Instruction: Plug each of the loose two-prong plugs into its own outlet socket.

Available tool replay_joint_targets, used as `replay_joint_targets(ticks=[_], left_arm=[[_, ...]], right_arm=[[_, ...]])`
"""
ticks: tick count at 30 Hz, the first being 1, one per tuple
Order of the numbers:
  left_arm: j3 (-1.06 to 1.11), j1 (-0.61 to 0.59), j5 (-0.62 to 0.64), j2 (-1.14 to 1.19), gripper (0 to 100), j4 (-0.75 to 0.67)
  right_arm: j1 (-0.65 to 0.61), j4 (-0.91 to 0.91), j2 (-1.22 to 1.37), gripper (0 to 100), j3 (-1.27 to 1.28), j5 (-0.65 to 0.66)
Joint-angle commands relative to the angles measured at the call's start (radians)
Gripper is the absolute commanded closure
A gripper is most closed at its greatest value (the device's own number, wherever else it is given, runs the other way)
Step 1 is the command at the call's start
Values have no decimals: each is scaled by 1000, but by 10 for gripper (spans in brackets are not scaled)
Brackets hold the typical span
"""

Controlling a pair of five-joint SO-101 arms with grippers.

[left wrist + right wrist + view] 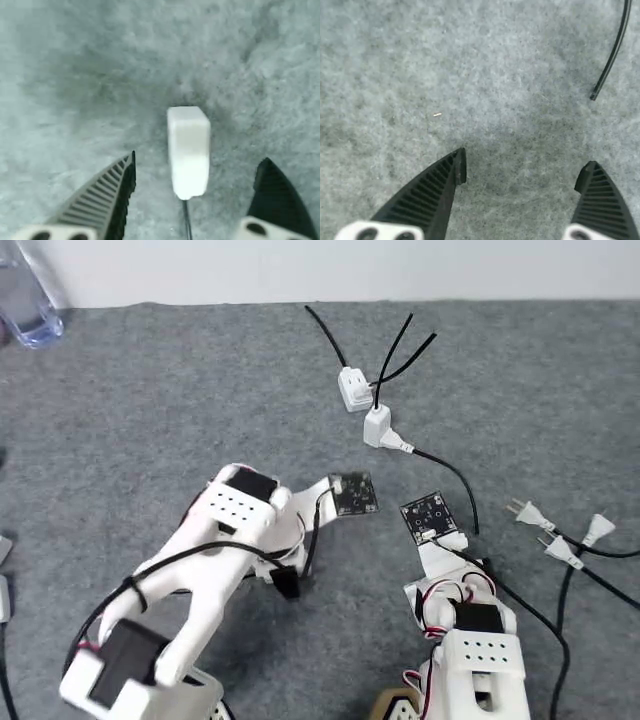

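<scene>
In the left wrist view, a white block point(188, 150) with a thin black cord lies on the grey carpet between the fingers of my left gripper point(200, 159), which is open and not touching it. My right gripper point(527, 159) is open over bare carpet, with a black cord end point(608, 62) farther off. In the high view, two white outlet sockets point(353, 388) point(376, 425) lie at the far middle, and a white plug point(399, 444) sits at the nearer one. Three loose two-prong plugs point(527, 512) point(561, 552) point(600, 529) lie at the right.
Black cords point(560, 610) trail along the right side past the right arm point(478, 640). The left arm point(200, 580) covers the carpet at the lower left. A clear plastic object point(25, 300) stands at the far left corner by the white wall.
</scene>
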Motion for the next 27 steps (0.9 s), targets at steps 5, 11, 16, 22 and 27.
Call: replay_joint_targets(ticks=[5,11,16,22,27], left_arm=[[39,-18,-14,3,650,-89],[30,-31,-14,89,650,-160],[-56,-98,-14,158,650,-172],[-165,-140,-14,279,650,-167],[-200,-132,-14,310,650,-166]], right_arm=[[1,-22,-10,660,-12,-9],[1,-22,-10,660,-12,-9],[1,-22,-10,660,-12,-9],[-1,-22,-10,660,-12,-9],[-1,-22,-10,660,-12,-9]])
